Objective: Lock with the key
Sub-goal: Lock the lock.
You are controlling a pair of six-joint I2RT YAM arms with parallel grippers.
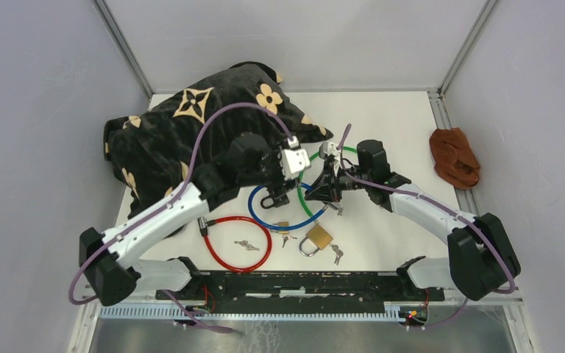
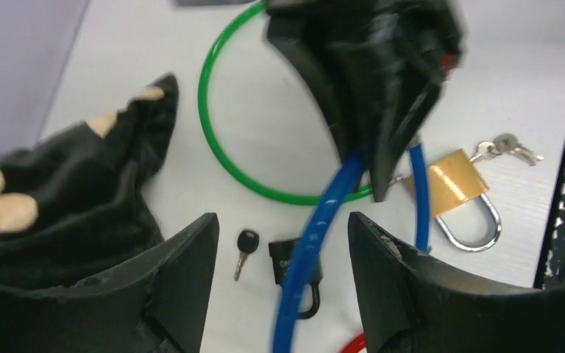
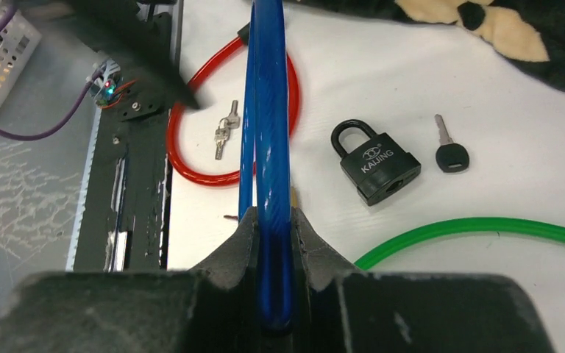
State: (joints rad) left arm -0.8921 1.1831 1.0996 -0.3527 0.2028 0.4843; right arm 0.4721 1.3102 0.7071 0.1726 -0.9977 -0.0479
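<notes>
Three glossy cables: red loop (image 3: 213,181), green loop (image 3: 478,223), blue loop (image 3: 268,110); three padlocks on the white bench (image 3: 412,66): large brass padlock (image 2: 452,184), small brass padlock, matte black padlock (image 3: 376,162) just beside a black-headed key (image 3: 449,151); right fingers (image 3: 228,254) pinch the blue loop; left fingers (image 2: 180,257) gape around it, empty.

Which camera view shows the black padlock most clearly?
The right wrist view: the black padlock lies whole and unobstructed, shackle and printed name visible. In the left wrist view the blue cable crosses over it. In the top view it is only a small dark shape.
</notes>
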